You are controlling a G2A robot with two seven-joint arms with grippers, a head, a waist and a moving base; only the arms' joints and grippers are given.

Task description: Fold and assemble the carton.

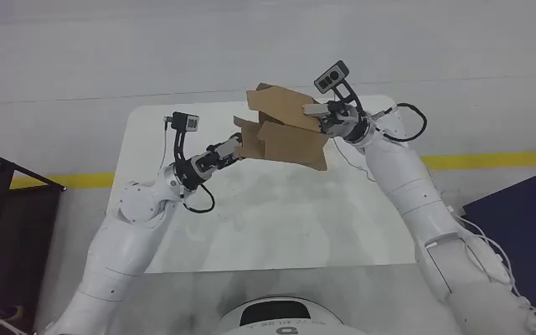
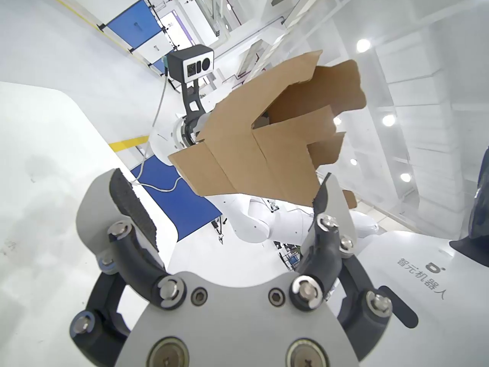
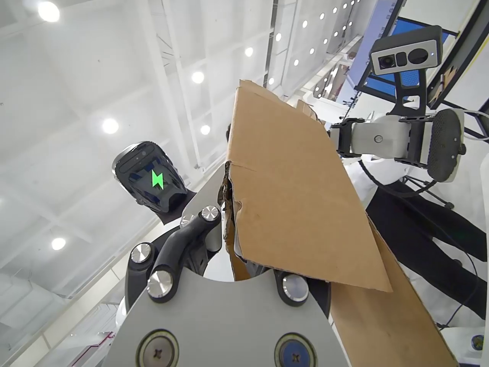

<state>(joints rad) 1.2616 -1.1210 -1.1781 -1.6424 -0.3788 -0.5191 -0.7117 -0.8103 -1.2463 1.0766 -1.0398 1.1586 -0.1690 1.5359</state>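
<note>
A brown cardboard carton (image 1: 285, 126), partly unfolded with loose flaps, hangs above the far part of the white table (image 1: 251, 218). My right gripper (image 1: 322, 117) is shut on its right edge. In the right wrist view the carton (image 3: 286, 192) wall runs between the jaws of that gripper (image 3: 233, 227), and the far finger is hidden behind the cardboard. My left gripper (image 1: 237, 148) stands open at the carton's left side. In the left wrist view a lower flap corner of the carton (image 2: 259, 143) lies close to one fingertip (image 2: 328, 200) of the open left gripper (image 2: 229, 204).
Bare table surface lies in front of and beneath the carton. A yellow floor line (image 1: 75, 179) runs under the table. A black rack (image 1: 21, 226) stands off the left side and a dark blue panel (image 1: 507, 218) off the right.
</note>
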